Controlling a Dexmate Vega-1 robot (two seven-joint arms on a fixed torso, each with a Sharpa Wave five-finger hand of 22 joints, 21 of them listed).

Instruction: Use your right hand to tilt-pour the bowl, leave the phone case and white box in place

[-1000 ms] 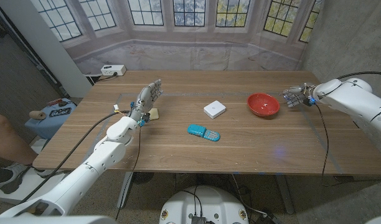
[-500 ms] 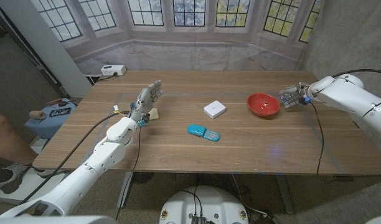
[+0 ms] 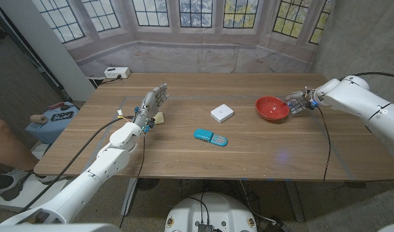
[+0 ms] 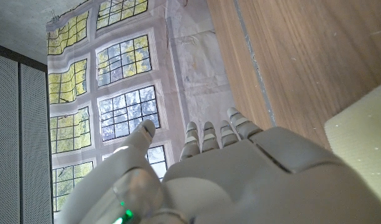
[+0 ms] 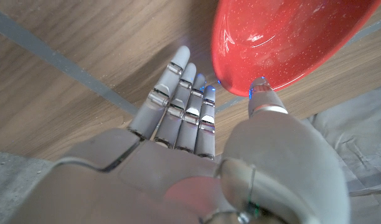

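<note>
Red bowl (image 3: 272,108) sits right of the white box (image 3: 222,113); your right hand (image 3: 299,102), fingers straight, brackets its rim. Close unevenly and it may skid toward the box.

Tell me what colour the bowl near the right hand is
Red, with a fine glittery speckle; the bowl shows best in the right wrist view.
</note>
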